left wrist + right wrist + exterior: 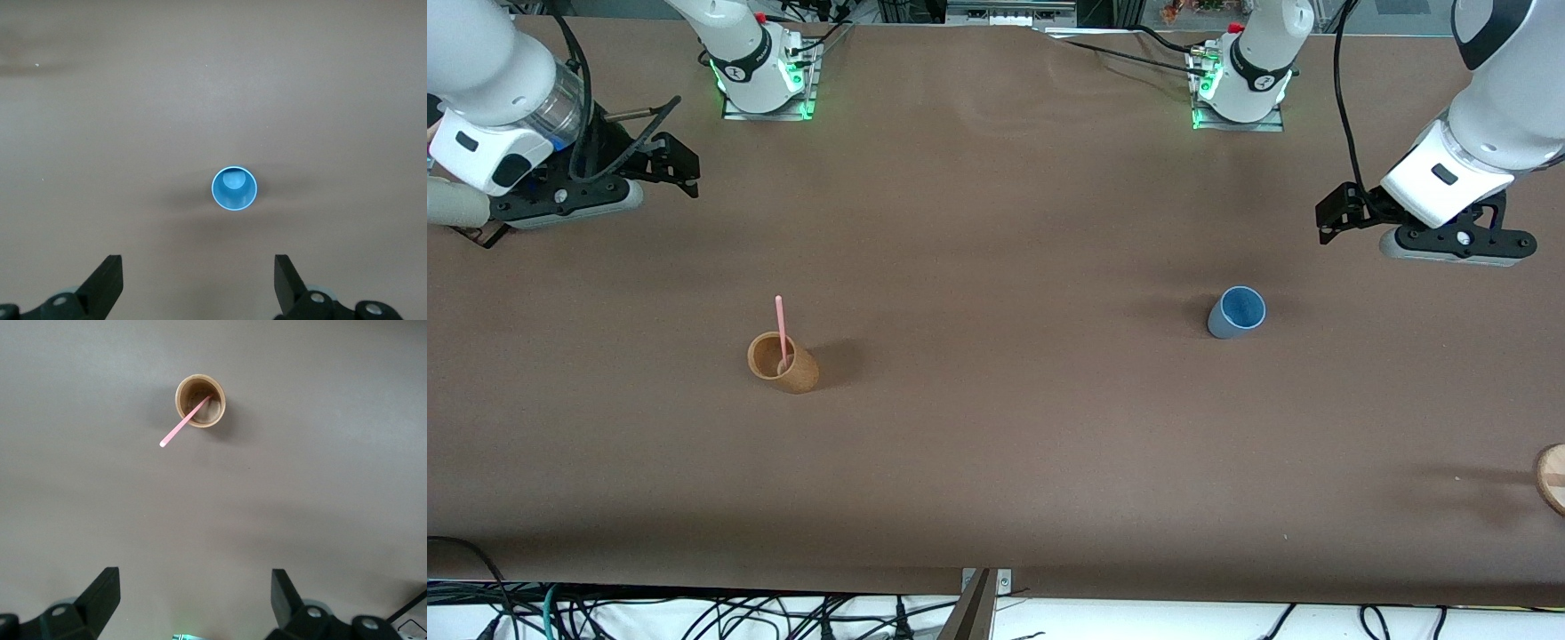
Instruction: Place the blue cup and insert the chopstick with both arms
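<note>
From the front camera you've got the blue cup (pixel 1236 312) standing upright on the brown table (pixel 996 462), toward the left arm's end. Well apart from it, toward the right arm's end and a bit nearer the camera, sits a tan cup (pixel 783 362) with the pink chopstick (pixel 781 331) already leaning inside it. There's also a round wooden thing (pixel 1552 476) poking in at the table edge, nearer the camera than the blue cup. Your left gripper (pixel 1327 220) hangs in the air over bare table out by the left arm's end, up-table from the blue cup, and your right gripper (pixel 680 169) hangs over bare table at the other end. Both arms are just waiting.

Left wrist cam: the blue cup (pixel 234 189) is seen from straight above, mouth up, nothing in it. The left gripper (pixel 199 285) has its fingers (pixel 105 283) spread wide and grips nothing.

Right wrist cam: the tan cup (pixel 200 401) with the chopstick (pixel 183 423) sticking out over the rim. The right gripper (pixel 195 599) is spread wide too, with nothing between its fingers (pixel 101 595).
</note>
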{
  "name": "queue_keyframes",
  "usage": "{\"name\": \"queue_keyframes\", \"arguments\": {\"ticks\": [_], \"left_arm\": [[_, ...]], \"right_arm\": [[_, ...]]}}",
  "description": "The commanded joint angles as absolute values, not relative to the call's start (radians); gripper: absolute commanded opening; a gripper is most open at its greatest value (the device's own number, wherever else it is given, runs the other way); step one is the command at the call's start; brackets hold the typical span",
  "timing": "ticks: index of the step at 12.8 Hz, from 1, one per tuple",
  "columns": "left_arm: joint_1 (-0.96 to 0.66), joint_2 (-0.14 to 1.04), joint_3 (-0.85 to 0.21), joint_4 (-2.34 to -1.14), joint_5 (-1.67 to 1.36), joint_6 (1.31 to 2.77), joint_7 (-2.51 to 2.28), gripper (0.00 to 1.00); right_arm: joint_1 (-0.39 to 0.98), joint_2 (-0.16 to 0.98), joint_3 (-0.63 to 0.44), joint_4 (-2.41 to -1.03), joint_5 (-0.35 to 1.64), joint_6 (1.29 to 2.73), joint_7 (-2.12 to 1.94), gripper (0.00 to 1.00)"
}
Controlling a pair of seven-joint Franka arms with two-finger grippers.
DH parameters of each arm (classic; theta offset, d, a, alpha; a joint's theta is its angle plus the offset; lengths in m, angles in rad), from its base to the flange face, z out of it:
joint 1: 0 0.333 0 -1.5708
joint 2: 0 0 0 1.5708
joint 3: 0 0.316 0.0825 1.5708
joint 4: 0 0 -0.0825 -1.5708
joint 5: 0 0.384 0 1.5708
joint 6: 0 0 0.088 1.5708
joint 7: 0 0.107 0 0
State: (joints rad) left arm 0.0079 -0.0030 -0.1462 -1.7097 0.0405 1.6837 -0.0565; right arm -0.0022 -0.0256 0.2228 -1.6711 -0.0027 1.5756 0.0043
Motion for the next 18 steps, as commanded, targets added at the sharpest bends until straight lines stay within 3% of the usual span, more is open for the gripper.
{"name": "queue_keyframes", "arguments": {"ticks": [1, 18], "left_arm": [[0.008, 0.012, -0.146, -1.68, 0.034, 1.671, -0.046, 1.0], [0.008, 0.029, -0.146, -1.66, 0.029, 1.671, -0.044, 1.0]], "right_arm": [[-0.009, -0.057, 0.222, -1.703, 0.003, 1.575, -0.012, 1.0], [-0.009, -0.052, 0.216, -1.706, 0.008, 1.615, -0.008, 1.0]]}}
